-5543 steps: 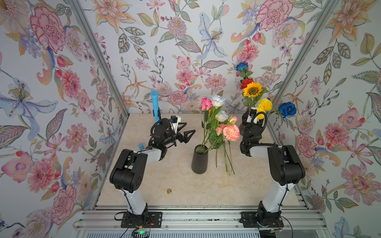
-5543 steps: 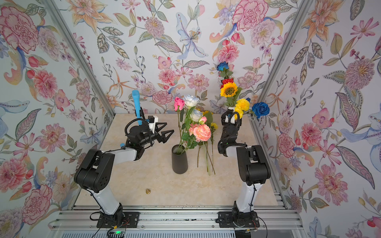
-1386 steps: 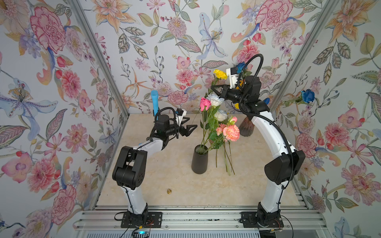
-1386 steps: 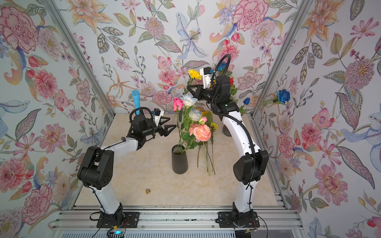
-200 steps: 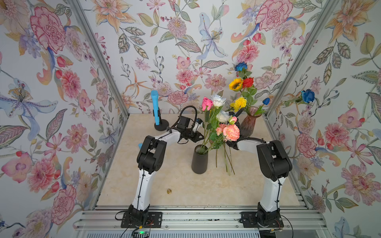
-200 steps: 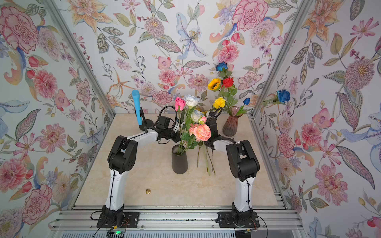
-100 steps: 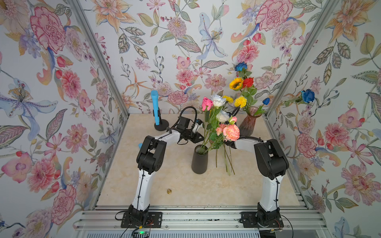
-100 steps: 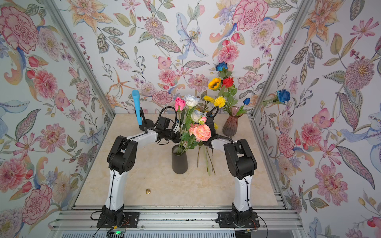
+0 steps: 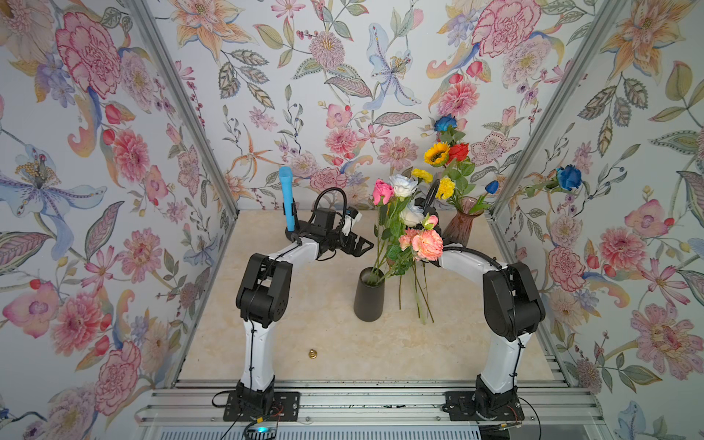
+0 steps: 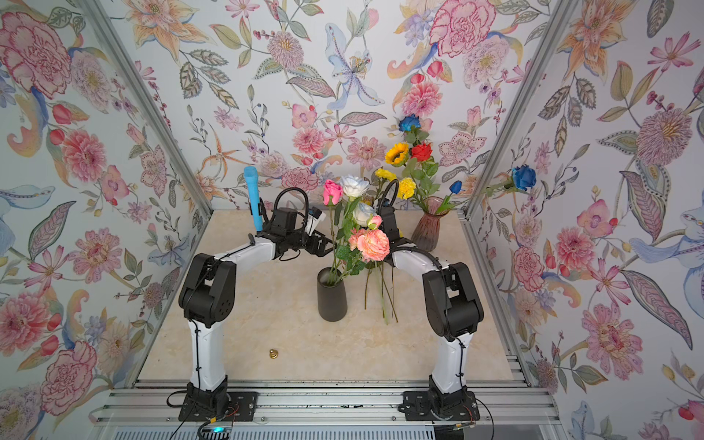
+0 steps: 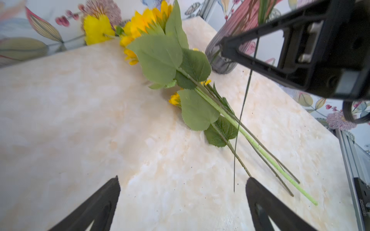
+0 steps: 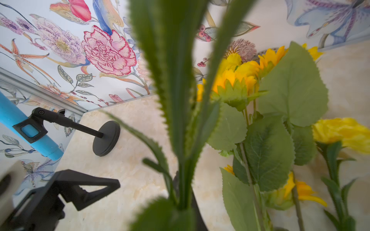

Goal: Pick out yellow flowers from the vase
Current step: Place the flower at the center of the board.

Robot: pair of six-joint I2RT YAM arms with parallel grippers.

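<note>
The pink glass vase (image 9: 459,224) at the back holds a sunflower (image 9: 437,153), a yellow pompom (image 9: 445,187) and red and blue roses. My right gripper (image 12: 186,204) is shut on the thin green stem (image 11: 243,112) of a yellow flower (image 9: 421,175), whose head shows above the white rose. In the top views the roses hide this gripper. The stem's lower end hangs between the fingers of my open left gripper (image 9: 362,245), touching neither. Other yellow flowers (image 11: 140,24) lie on the table, stems (image 9: 419,301) pointing forward beside the black vase.
A black vase (image 9: 368,297) of pink, white and peach roses stands mid-table between the arms. A blue microphone (image 9: 286,198) on a black stand is at the back left. A small brass piece (image 9: 312,353) lies near the front. A blue rose (image 9: 568,177) leans out to the right from the pink vase.
My left gripper has moved lower and is open around the thin stem. My right gripper has shut on that stem, and the flower's yellow head shows behind the roses.
</note>
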